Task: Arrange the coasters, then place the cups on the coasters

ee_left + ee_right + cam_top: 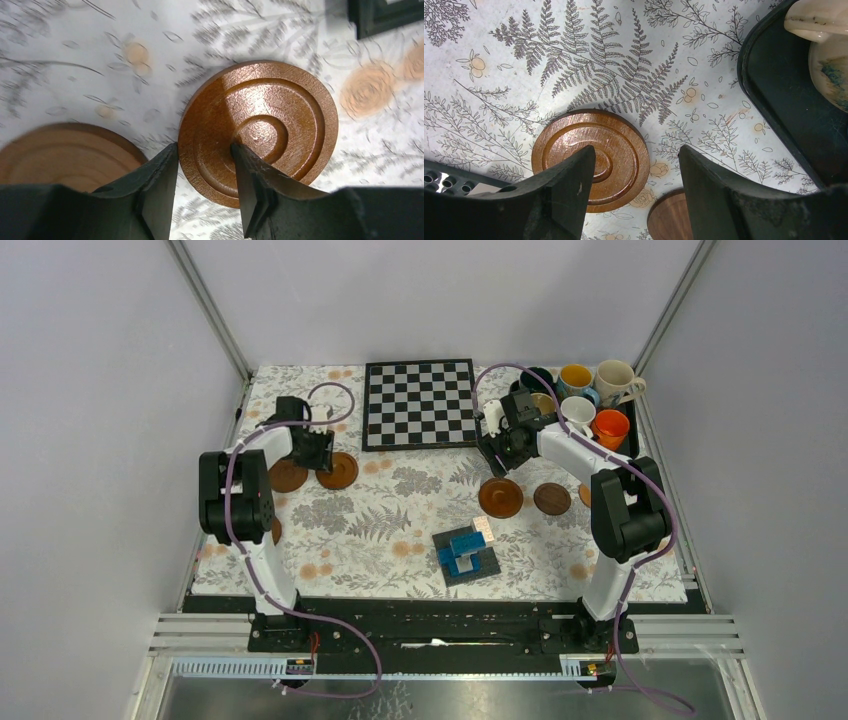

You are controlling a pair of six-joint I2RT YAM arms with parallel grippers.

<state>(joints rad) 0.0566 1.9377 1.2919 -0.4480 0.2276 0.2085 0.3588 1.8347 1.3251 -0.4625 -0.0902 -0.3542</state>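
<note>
2 coasters at left of counter (400,530): left claw (204,147) closing on rim of reddish ringed coaster (270,115), 1 finger (160,190) outside edge, other on top face. Brown coaster (60,155) just beside it, apart. Right claw (636,150) jaws apart, holding nothing, above brown ringed coaster (619,145). Dark coaster (669,217) near it. Black tray (784,100) at far right holds white cup (578,412), orange cup (610,427) and others. Chessboard (420,403) far centre.
</note>
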